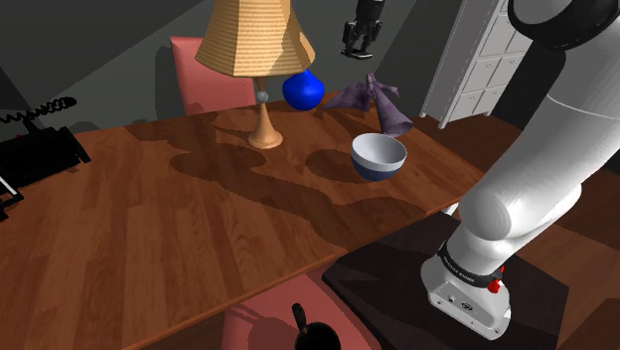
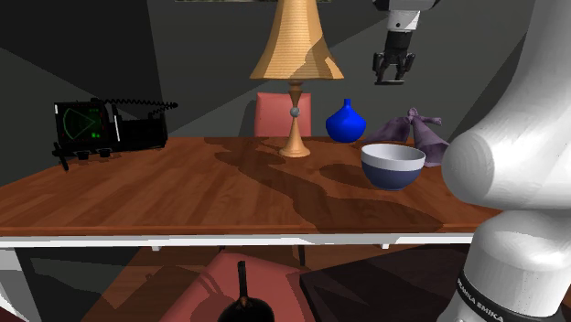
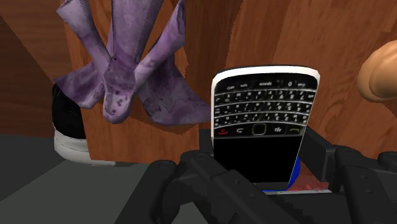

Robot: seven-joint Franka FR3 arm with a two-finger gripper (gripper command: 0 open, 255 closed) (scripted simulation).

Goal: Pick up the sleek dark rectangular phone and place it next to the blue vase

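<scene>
My gripper hangs high over the far end of the wooden table, above and just right of the blue vase in the shoulder view. It is shut on a black phone with a keypad and a white rim, clasped flat between both fingers. A sliver of blue, probably the vase, peeks out under the phone. In the second exterior view the gripper floats above and to the right of the vase.
A lamp with a tan shade stands left of the vase. A crumpled purple cloth and a white-and-blue bowl lie to its right. A black device sits at the table's left end; a red chair stands behind.
</scene>
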